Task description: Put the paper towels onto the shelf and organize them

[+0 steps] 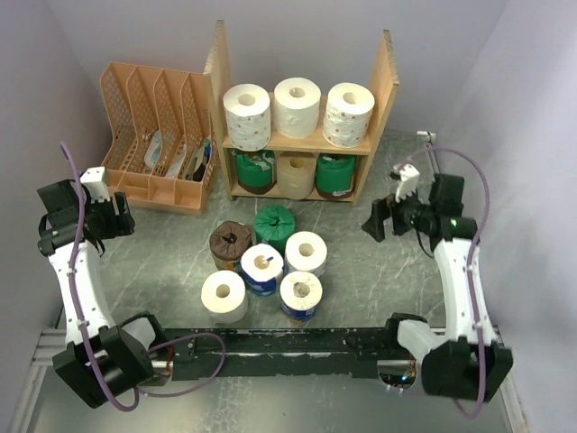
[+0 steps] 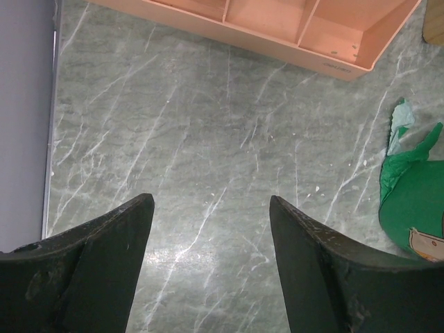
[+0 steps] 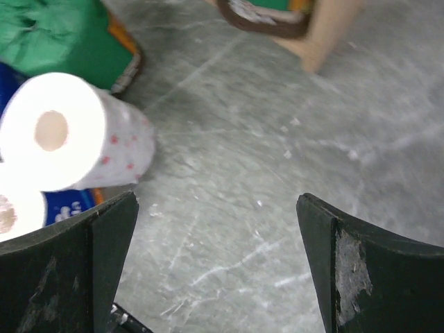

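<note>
Six paper towels already sit on the shelf [image 1: 389, 77]: three white ones in a row on the upper tier and two green ones flanking a tan one below. Six more wait on the table [image 1: 361, 280] in a tight cluster just in front of it: a green roll [image 1: 275, 223] at the back, a brown roll [image 1: 233, 244], a white roll [image 1: 306, 253], a blue roll [image 1: 262, 271] in the middle, and at the front a plain roll [image 1: 224, 295] and a blue-wrapped one [image 1: 301, 295]. To me this looks like the gap between one placement and the next pick. The left jaws hang parted and empty over bare marble near the peach organizer [image 1: 153, 117]. The right jaws are open wider and empty, off to the right of the cluster and tipped toward it. The white roll looks the handiest for the right side, and the brown or plain one for the left. The catch is crowding: the rolls touch one another, so a jaw has to slip down an outer face without knocking a neighbour over. Both tiers look full across, so the next roll probably has to stack on top of the white row or go behind. I cannot tell how much depth is left. The slanted side panels narrow the way in, and the organizer stands just beside the left one.
</note>
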### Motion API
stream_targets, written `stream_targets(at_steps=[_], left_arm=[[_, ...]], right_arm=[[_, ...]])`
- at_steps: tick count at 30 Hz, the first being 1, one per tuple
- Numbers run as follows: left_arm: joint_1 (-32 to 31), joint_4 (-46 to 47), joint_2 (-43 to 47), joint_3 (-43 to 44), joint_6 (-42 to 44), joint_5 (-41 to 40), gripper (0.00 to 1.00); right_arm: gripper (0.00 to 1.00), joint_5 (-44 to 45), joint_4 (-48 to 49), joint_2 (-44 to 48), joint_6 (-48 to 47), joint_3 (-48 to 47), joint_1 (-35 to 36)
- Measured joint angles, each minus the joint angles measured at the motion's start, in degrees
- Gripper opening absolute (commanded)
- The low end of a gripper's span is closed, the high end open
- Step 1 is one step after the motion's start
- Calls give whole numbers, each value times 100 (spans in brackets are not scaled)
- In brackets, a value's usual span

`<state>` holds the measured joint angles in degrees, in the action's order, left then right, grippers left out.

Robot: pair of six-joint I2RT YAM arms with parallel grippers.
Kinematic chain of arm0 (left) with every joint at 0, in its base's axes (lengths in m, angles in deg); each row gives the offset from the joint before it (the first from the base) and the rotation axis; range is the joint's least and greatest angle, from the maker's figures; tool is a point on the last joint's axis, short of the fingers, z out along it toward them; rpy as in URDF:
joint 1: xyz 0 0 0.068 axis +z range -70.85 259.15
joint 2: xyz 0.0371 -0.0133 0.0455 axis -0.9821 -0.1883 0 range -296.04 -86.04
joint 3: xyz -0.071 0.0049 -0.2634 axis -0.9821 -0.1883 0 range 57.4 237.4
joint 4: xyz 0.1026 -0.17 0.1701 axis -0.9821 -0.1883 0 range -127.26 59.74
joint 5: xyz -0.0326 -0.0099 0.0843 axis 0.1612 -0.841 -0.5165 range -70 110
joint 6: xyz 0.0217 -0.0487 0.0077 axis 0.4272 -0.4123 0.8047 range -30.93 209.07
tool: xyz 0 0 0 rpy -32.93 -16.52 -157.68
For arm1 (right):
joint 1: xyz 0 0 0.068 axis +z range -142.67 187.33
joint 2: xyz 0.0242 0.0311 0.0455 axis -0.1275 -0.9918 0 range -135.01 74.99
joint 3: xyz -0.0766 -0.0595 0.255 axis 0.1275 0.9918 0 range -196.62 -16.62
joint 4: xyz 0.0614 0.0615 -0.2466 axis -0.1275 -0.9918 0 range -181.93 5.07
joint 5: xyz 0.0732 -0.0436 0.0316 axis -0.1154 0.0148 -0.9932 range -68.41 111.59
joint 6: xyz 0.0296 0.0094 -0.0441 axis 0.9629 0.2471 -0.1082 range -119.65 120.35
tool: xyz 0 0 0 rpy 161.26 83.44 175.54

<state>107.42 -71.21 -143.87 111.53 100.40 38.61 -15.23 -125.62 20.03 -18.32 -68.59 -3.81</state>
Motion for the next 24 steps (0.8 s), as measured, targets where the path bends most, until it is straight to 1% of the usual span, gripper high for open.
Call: stream_targets(at_steps=[2, 5, 7, 9, 10, 12, 13, 14, 16, 17, 19, 21, 24], left_arm=[[0, 0, -39, 0, 0, 0, 78], [0, 0, -96, 0, -2, -4, 78], [0, 0, -107, 0, -2, -13, 78], [2, 0, -105, 0, -2, -37, 78], [2, 0, -103, 0, -4, -46, 78], [2, 0, -87, 0, -9, -68, 78], [2, 0, -72, 0, -20, -87, 78], [2, 2, -52, 0, -22, -107, 78], [2, 4, -15, -2, -26, -142, 78], [2, 11, 4, -4, -28, -157, 78], [2, 33, 20, -13, -33, -177, 78], [2, 44, 13, -26, -42, -195, 78], [2, 44, -15, -35, -46, -221, 78]], right_arm=[[100, 9, -308, -498, -186, -531, 411], [100, 299, -619, -1375, -332, -1574, 1530], [100, 479, -706, -1685, -348, -2044, 2151], [99, 540, -809, -1878, -417, -2505, 2555], [92, 560, -850, -1932, -466, -2730, 2636], [55, 693, -914, -2039, -634, -3141, 2752], [45, 787, -970, -2103, -743, -3305, 2811], [47, 955, -1073, -2225, -861, -3515, 2942], [67, 1274, -1270, -2557, -1021, -3799, 3329], [74, 1390, -1377, -2719, -1093, -3818, 3526], [94, 1600, -1641, -2986, -1285, -3646, 3943], [96, 1679, -1967, -3069, -1508, -3309, 4402], [97, 1598, -2492, -3014, -1825, -3182, 4911]])
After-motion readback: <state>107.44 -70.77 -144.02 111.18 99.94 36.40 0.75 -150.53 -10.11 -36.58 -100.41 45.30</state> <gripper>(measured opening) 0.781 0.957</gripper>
